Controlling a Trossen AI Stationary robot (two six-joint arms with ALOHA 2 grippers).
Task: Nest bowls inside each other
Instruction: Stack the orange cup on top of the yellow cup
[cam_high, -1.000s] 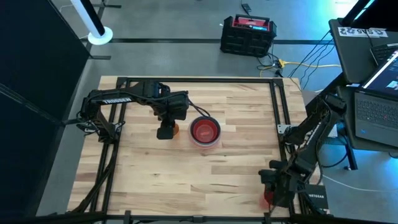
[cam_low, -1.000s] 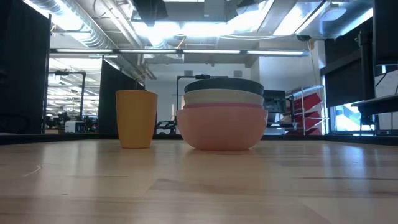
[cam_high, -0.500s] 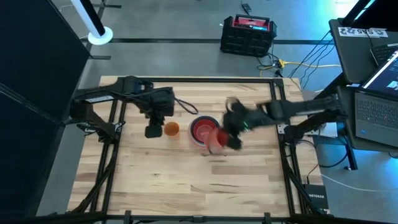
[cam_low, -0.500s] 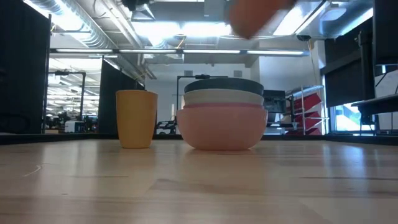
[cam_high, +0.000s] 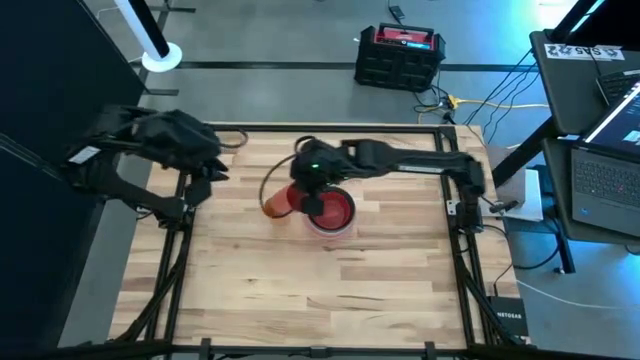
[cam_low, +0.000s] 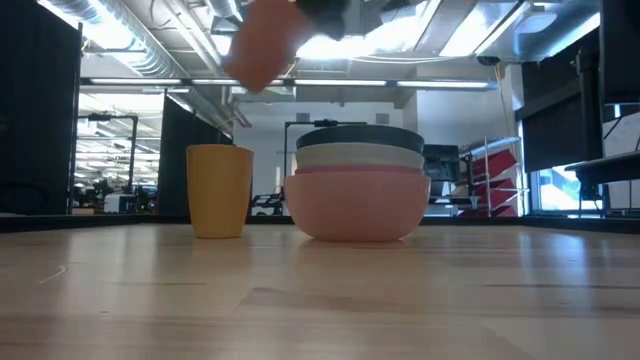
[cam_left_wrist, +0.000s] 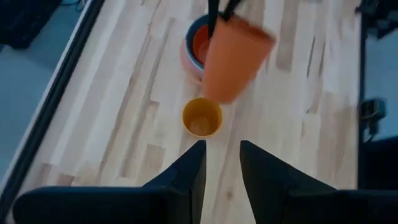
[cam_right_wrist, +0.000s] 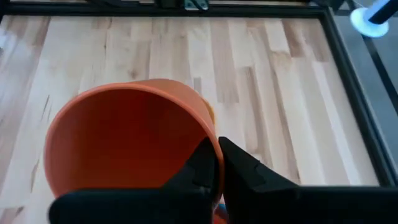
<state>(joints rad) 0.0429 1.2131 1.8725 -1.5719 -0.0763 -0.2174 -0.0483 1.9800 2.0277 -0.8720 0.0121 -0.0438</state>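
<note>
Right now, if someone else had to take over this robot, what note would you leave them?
Right gripper: shut on the rim of a reddish cup, held in the air between the orange cup and the bowl stack.
Left gripper: open, empty, out by the table's left edge.
Bowls: all in one nested stack mid-table; pink outside, white and dark blue rims above it, red inside.
Done: nesting looks finished.
Left: probably just setting the held cup down; it is not a bowl.
</note>
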